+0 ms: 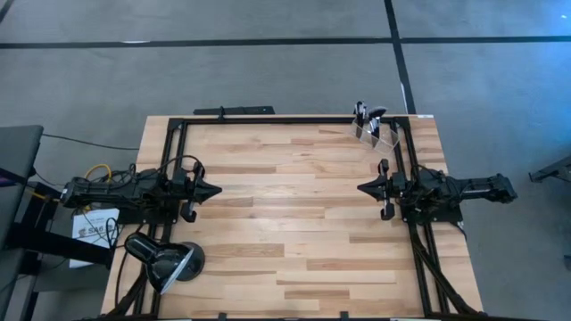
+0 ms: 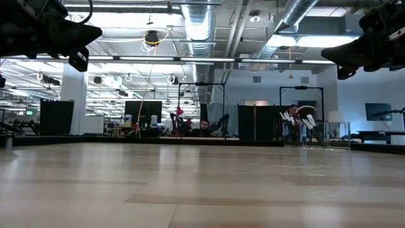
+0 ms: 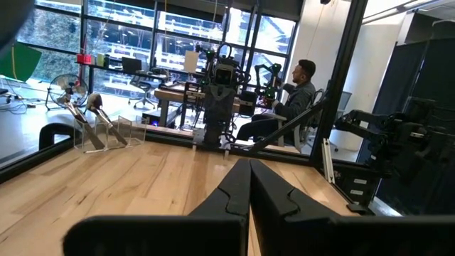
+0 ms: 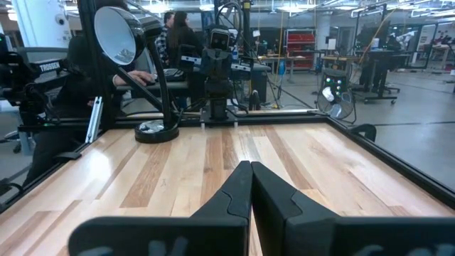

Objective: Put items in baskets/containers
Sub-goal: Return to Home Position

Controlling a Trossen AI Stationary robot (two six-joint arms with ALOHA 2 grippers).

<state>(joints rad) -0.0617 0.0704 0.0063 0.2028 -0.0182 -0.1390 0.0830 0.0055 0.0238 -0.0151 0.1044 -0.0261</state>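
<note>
A clear holder [image 1: 375,132] stands at the table's far right corner, with dark brushes [image 1: 366,114] standing in it, their heads up; it also shows in the left wrist view [image 3: 106,131] and the low view [image 2: 304,130]. My left gripper [image 1: 217,189] hovers shut over the table's left side, pointing right. My right gripper [image 1: 361,188] hovers shut over the right side, pointing left. Both hold nothing.
A black dome lamp [image 1: 165,259] stands at the table's near left corner. A black frame [image 1: 268,119] runs along the table's edges. People sit beyond the table [image 3: 298,92].
</note>
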